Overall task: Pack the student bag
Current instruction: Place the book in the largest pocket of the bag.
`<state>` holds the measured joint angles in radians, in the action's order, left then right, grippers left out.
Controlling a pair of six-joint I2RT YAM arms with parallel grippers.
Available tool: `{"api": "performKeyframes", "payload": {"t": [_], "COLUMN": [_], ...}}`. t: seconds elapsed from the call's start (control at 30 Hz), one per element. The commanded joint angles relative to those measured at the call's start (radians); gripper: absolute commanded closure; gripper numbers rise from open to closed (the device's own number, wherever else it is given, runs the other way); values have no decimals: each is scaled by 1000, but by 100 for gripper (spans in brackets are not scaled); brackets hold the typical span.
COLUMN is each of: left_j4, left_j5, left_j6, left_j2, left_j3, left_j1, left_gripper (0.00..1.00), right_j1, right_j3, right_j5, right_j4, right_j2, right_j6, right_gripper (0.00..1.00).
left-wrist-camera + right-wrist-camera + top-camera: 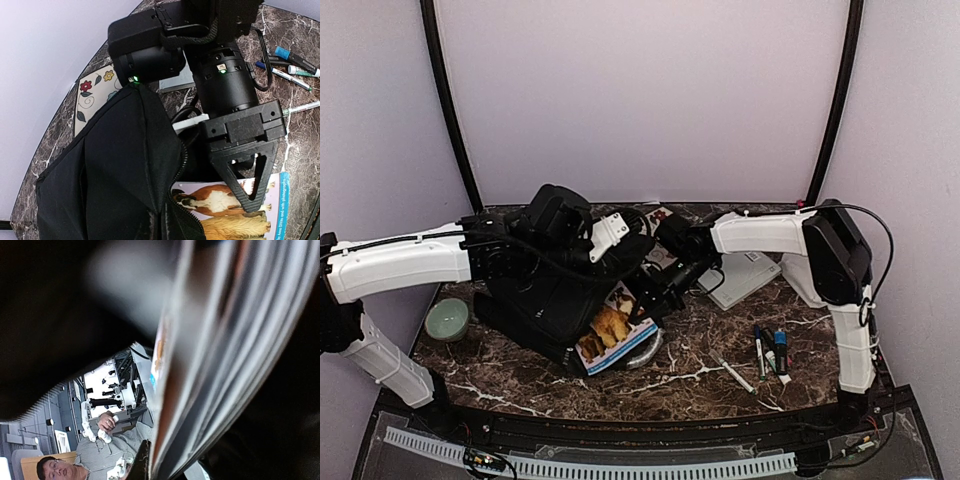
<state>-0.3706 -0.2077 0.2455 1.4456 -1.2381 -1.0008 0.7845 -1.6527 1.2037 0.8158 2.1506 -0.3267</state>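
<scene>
The black student bag (540, 300) lies in the middle of the marble table, its zipper mouth (184, 155) open toward the right. A book with dogs on its cover (610, 335) sticks out of that mouth, partly inside. My left gripper (628, 252) is at the bag's upper edge; its fingers are hidden by black fabric (115, 170), which rises up toward them. My right gripper (247, 192) is shut, and its ribbed black finger lies on the book cover (225, 215). In the right wrist view the book's page edges (210, 365) fill part of the frame, blurred.
A green bowl (447, 320) stands left of the bag. Several markers (770, 350) and a white pen (732, 375) lie at front right. A white notebook (745, 272) sits under the right arm. A floral card (95, 92) lies behind the bag.
</scene>
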Motion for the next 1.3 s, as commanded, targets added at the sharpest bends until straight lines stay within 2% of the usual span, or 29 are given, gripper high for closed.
{"api": "performKeyframes", "payload": {"t": [0.0,0.1,0.3,0.4,0.53,0.73,0.9,1.03,1.27], "left_j4": [213,240,390,420,382,403,434,480,535], "left_j5": [-6,28,226,246,252,250,230,205,221], "left_j6": [65,104,180,180,177,170,166,161,80], "left_j2": [-52,-67,-162,-187,-194,-220,-222,-218,-229], "left_j3": [-2,24,146,166,149,180,219,275,357], "left_j1": [-15,-13,-13,-13,-13,-13,-13,-10,39], "left_gripper": [100,100,100,100,100,100,100,100,100], "right_j1": [17,19,43,52,52,23,14,11,-10], "right_j3": [89,119,59,17,-49,-20,-48,-34,81], "right_j5": [19,92,103,86,29,-33,-61,-106,-263], "right_j4": [-74,-73,-141,-224,-224,-287,-237,-211,-212], "right_j2": [-80,-114,-89,-51,18,91,121,104,-9], "right_j6": [28,53,-38,-139,-151,-189,-146,-110,-80], "right_gripper": [100,100,100,100,100,98,78,58,40]}}
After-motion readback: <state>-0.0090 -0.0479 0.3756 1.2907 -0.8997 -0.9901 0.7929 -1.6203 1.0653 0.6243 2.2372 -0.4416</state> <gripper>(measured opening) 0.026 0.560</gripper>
